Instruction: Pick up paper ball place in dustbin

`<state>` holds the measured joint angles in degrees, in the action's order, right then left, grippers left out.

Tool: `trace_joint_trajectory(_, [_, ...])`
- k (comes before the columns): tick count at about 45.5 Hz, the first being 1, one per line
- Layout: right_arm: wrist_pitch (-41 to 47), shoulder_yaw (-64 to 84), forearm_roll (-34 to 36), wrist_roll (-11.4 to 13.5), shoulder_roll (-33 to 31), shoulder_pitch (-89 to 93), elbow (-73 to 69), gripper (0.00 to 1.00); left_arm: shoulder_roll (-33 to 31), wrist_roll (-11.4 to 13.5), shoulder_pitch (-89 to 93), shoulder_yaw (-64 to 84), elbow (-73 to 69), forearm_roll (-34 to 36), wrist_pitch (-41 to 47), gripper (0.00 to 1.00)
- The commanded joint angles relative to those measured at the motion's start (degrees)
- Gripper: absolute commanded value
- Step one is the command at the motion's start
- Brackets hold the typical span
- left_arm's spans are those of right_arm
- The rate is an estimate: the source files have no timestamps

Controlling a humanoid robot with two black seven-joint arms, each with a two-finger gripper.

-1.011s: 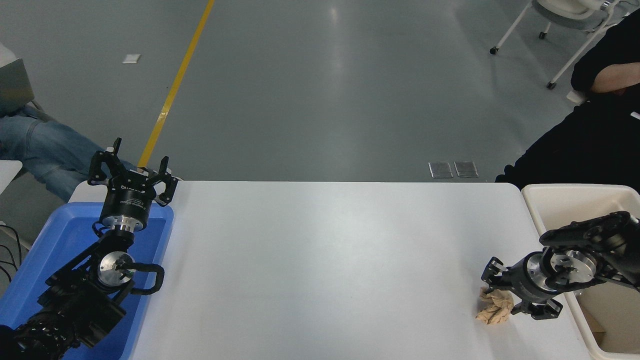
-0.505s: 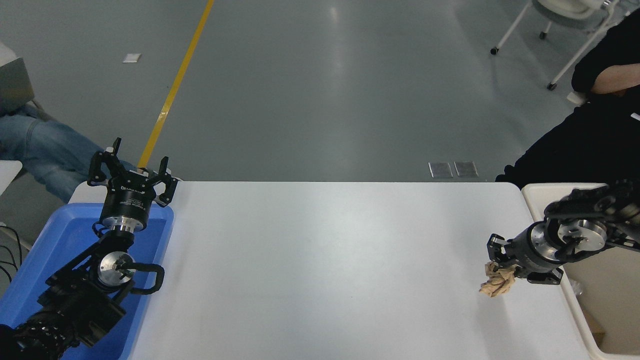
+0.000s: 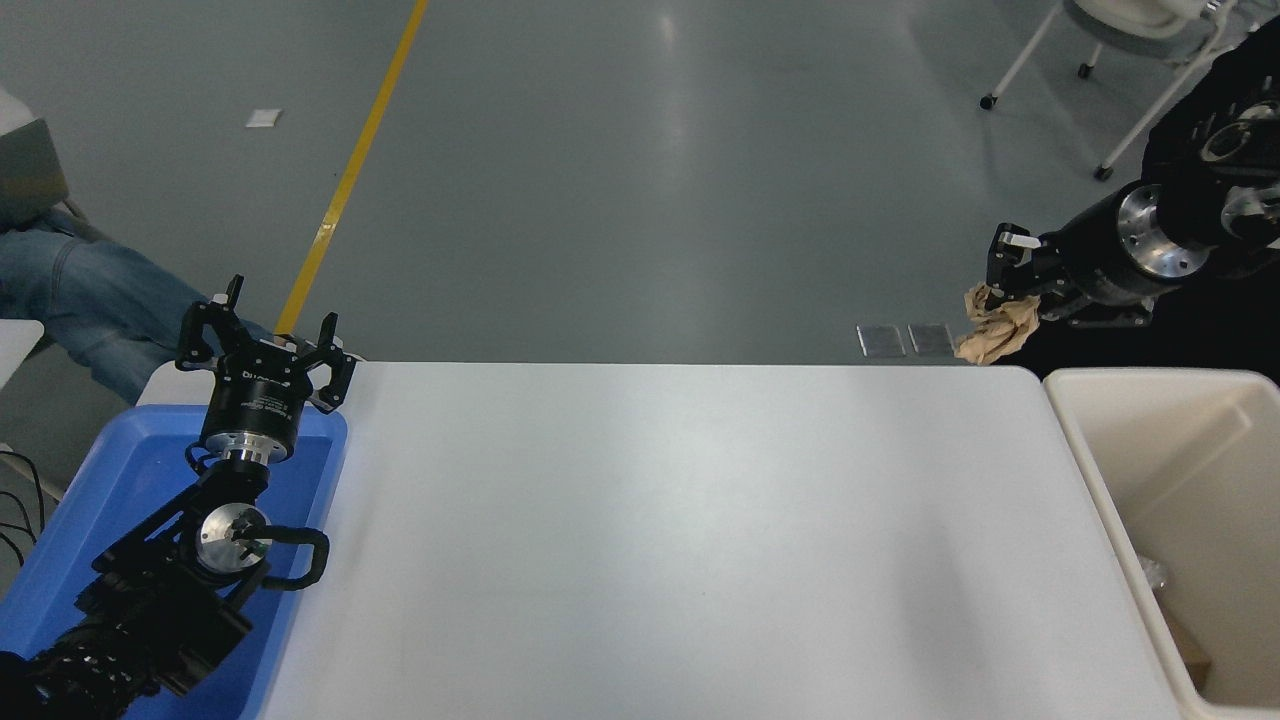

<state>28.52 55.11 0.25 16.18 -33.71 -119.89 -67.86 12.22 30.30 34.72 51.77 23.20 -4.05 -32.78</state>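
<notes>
Carry step. The right gripper [image 3: 1003, 297], clamped on the paper ball [image 3: 990, 330], holds it high, left of the dustbin [image 3: 1082, 440]; best to centre over the dustbin before letting go. The dustbin holds small scraps. Left gripper [image 3: 262, 345], fingers apart, parked far left of the dustbin.

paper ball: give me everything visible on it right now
The paper ball is a tan-brown wad of crumpled kraft-looking paper, wrinkled and irregular. It hangs in the air, clear of the white table, pinched at its top by the right gripper. It appears left of the dustbin opening, not over it.
</notes>
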Motion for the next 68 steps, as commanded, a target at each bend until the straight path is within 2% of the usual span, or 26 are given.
trace_joint_trajectory(1, [1.63,0.27,-2.27,0.08,-0.92,-4.12,0.27,0.00,0.00,0.03,0.00,0.00,0.00,0.01,0.00,0.99])
trace_joint_trajectory(8, [0.22,0.18,-4.90,0.08,-2.24,0.00,4.30,0.00,0.00,0.02,0.00,0.00,0.00,0.01,0.00,0.99])
trace_joint_trajectory(17, [-3.20,0.00,-4.91,0.17,-2.33,14.75,20.81,0.00,0.00,0.03,0.00,0.00,0.00,0.01,0.00,0.99])
trace_joint_trajectory(24, [-9.87,-1.84,-4.03,0.17,-1.80,30.05,34.09,0.00,0.00,-0.06,0.00,0.00,0.00,0.01,0.00,0.99])
trace_joint_trajectory(32, [-18.49,-6.41,-3.68,0.17,-1.80,46.22,42.97,0.00,0.00,0.02,0.00,0.00,0.00,0.01,0.00,0.99])
trace_joint_trajectory(44, [-27.01,-16.60,-1.13,0.17,-1.01,63.98,49.13,0.00,0.00,-0.06,0.00,0.00,0.00,0.01,0.00,0.99])
trace_joint_trajectory(56, [-33.61,-21.70,0.10,0.17,2.94,74.45,50.02,0.00,0.00,-0.06,0.00,0.00,0.00,0.01,0.00,0.99])
trace_joint_trajectory(58, [-33.70,-21.97,0.10,0.17,3.64,75.24,50.02,0.17,0.00,0.02,0.00,0.00,0.00,0.01,0.00,0.99])
trace_joint_trajectory(60, [-33.79,-21.97,0.02,0.08,4.00,75.42,50.10,0.49,0.00,-0.06,0.00,0.00,0.00,0.01,0.00,0.99])
trace_joint_trajectory(62, [-33.79,-21.88,0.02,0.08,4.00,75.25,50.10,0.91,0.00,0.03,0.00,0.00,0.00,0.01,0.00,0.99])
trace_joint_trajectory(63, [-33.70,-21.97,0.02,0.08,3.91,74.98,50.02,1.00,0.00,-0.06,0.00,0.00,0.00,0.01,0.00,0.99])
trace_joint_trajectory(68, [-33.27,-21.97,0.10,0.08,4.00,74.02,49.40,1.00,0.00,0.02,0.00,0.00,0.00,0.01,0.00,0.99])
